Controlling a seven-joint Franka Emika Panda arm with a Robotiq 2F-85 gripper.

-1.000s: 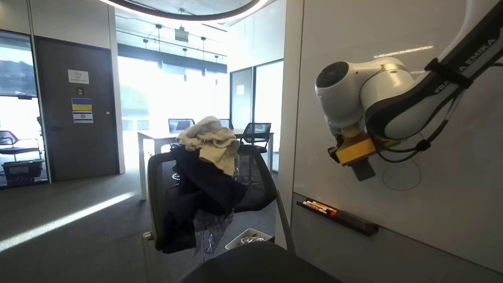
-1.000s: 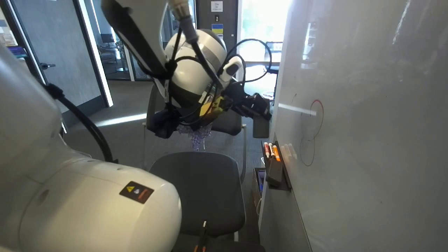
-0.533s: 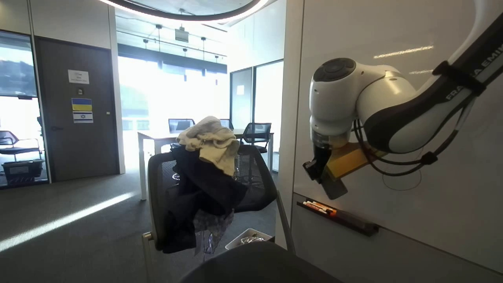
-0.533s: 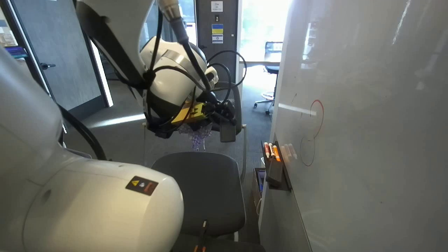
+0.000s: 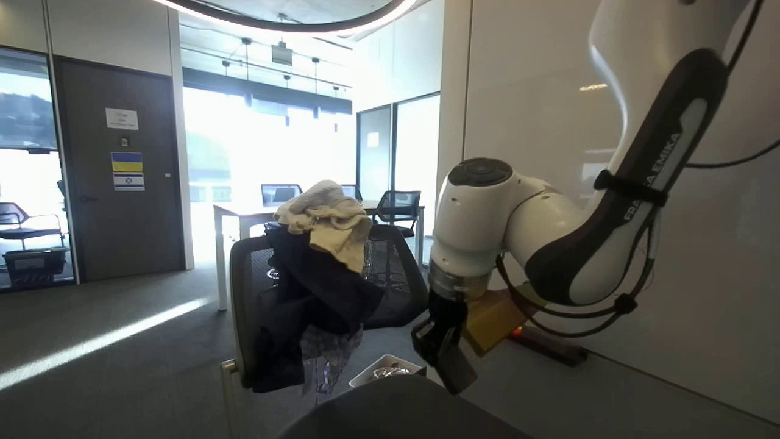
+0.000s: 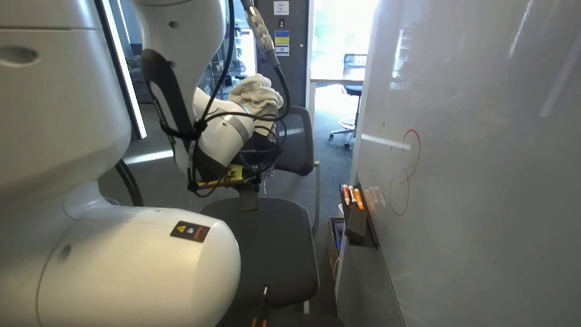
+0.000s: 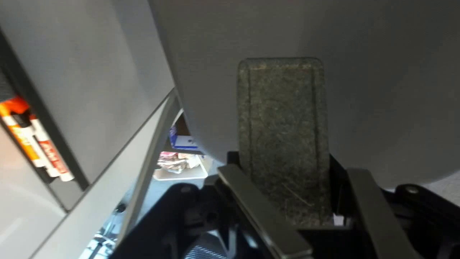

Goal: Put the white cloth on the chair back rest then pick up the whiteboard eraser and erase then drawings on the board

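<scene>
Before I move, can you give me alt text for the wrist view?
The gripper clamps a dark grey whiteboard eraser, which juts up the picture in front of a broad grey chair seat. At the left edge, markers lie on a dark ledge; between ledge and eraser in the picture, a light bin holds crumpled items.

In an exterior view, the arm (image 5: 655,152) sloped down leftward from the upper right, its wrist (image 5: 470,219) nearly upright, slightly tilted. In the wrist view, the gripper (image 7: 287,172) held its fingers (image 7: 372,208) partly apart, in a grip; in both exterior views it pointed downward.
</scene>
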